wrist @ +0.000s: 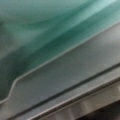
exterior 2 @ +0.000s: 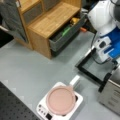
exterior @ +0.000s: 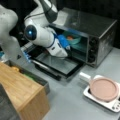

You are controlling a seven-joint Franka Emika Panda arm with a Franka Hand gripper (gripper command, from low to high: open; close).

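A silver toaster oven (exterior: 100,30) stands with its door (exterior: 58,65) folded down flat. Inside on its rack sits a teal bowl (exterior: 73,40) with something orange in it. My arm reaches into the oven mouth, and the blue gripper (exterior: 65,44) is at the bowl's near side. The fingers cannot be made out there. In the wrist view the teal bowl wall (wrist: 50,27) fills the top, very close, above a grey oven tray edge (wrist: 75,72). In a front view the arm's wrist (exterior 2: 107,47) hangs over the oven door (exterior 2: 92,67).
A pink-lidded pan (exterior: 103,88) with a white handle sits on a white hob (exterior: 110,103), also seen as pan (exterior 2: 60,99). A wooden cabinet (exterior 2: 50,20) has an open grey drawer (exterior 2: 67,31) holding coloured items. The grey table (exterior 2: 30,67) lies between.
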